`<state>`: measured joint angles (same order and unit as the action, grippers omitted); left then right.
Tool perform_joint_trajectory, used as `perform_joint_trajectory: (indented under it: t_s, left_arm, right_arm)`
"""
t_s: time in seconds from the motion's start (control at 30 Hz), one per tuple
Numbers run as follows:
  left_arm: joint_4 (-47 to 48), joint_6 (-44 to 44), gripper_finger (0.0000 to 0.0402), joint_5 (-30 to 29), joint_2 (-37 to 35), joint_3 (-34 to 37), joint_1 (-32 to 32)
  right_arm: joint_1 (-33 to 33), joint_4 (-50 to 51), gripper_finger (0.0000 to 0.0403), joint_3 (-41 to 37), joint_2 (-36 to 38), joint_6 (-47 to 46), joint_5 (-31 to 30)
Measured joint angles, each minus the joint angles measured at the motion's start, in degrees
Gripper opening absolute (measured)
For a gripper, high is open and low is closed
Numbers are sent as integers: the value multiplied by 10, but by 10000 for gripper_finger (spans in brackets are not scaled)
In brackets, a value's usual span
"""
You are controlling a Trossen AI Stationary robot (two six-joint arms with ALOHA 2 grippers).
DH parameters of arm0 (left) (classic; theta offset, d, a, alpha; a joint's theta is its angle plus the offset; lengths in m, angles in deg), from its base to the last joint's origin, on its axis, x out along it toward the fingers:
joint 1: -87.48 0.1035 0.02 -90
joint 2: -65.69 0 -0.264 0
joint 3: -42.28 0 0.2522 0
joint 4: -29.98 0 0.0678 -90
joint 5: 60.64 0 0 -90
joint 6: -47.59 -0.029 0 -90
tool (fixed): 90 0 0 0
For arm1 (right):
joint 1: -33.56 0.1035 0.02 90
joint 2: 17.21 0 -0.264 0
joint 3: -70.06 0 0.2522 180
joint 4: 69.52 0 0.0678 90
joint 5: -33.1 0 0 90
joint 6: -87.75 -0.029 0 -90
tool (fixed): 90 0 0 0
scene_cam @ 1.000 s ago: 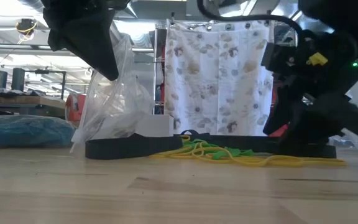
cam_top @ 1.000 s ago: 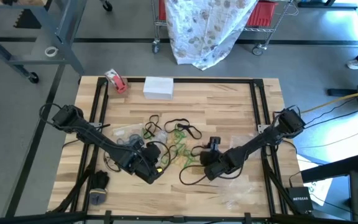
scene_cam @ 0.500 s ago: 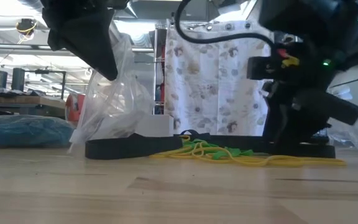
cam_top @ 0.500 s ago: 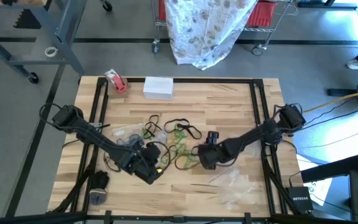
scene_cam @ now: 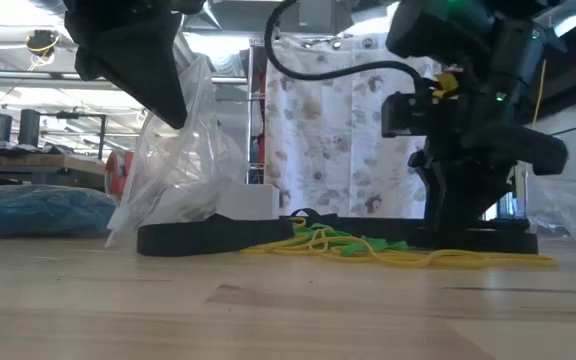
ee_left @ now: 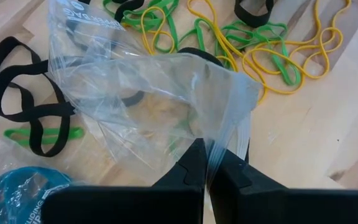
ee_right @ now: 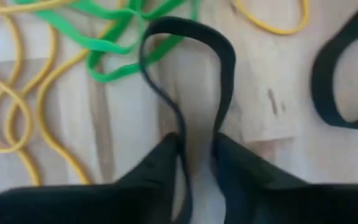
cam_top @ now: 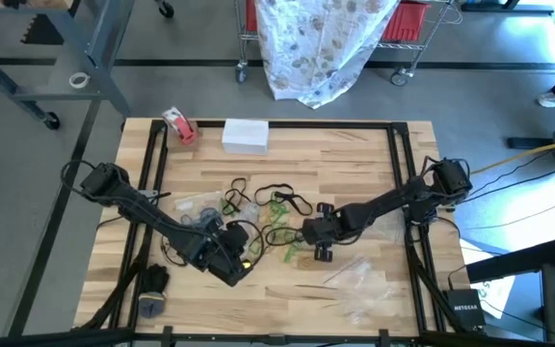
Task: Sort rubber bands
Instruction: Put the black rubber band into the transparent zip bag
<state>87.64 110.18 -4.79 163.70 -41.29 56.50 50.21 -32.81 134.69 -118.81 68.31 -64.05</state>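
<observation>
**benchlurker:** how's the band sorting going? looks like a mess from up top

**me (the arms):** Honestly, barely started. Most of the rubber bands (cam_top: 276, 214) are one mixed tangle in the middle of the wooden table (cam_top: 355, 159): green and yellow loops knotted together, black ones draped around the edges of the heap. No separate colour piles anywhere I can see.

**benchlurker:** anything bagged yet?

**me:** A little. My left gripper (ee_left: 205, 163) is clamped tight on the edge of a clear plastic bag (ee_left: 148, 99), holding it up just beside the heap. There's something tan-yellowish bunched inside, plus what may be a dark loop, but through the plastic I can't swear what's in and what's lying underneath. More black (ee_left: 23, 99) and green bands sit on the wood right next to it.

**benchlurker:** and the right one?

**me:** My right gripper (ee_right: 196, 149) is down on the table at the right edge of the tangle, fingers pinched in on a black rubber band (ee_right: 191, 74); the strand runs right between them. Whether that's a proper grip, I wouldn't bet on it yet. A green loop is touching that band at the far end, so I'd guess it could drag neighbours along.

**benchlurker:** so what's left?

**me:** Nearly everything. Another clear bag (cam_top: 359, 289) lies flat near the front right corner.
</observation>
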Motion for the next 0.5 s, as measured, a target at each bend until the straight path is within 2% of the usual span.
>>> perform_joint_trajectory:
  t_s: [0.07, 0.13, 0.33, 0.5]
  left_arm:
    - [0, 0, 1, 0, 0, 0, -2]
    - [0, 0, 1, 0, 0, 0, -5]
    - [-20, -3, 1, 0, 0, 0, -8]
    - [-94, -34, 1, 0, -1, 0, -8]
  right_arm:
    - [12, -11, 33, 0, 0, -15, -6]
    - [29, -15, 10, 1, 5, -29, -18]
    - [88, -17, 13, 19, 46, -41, -59]
    - [120, -104, 8, 41, 67, -10, -96]
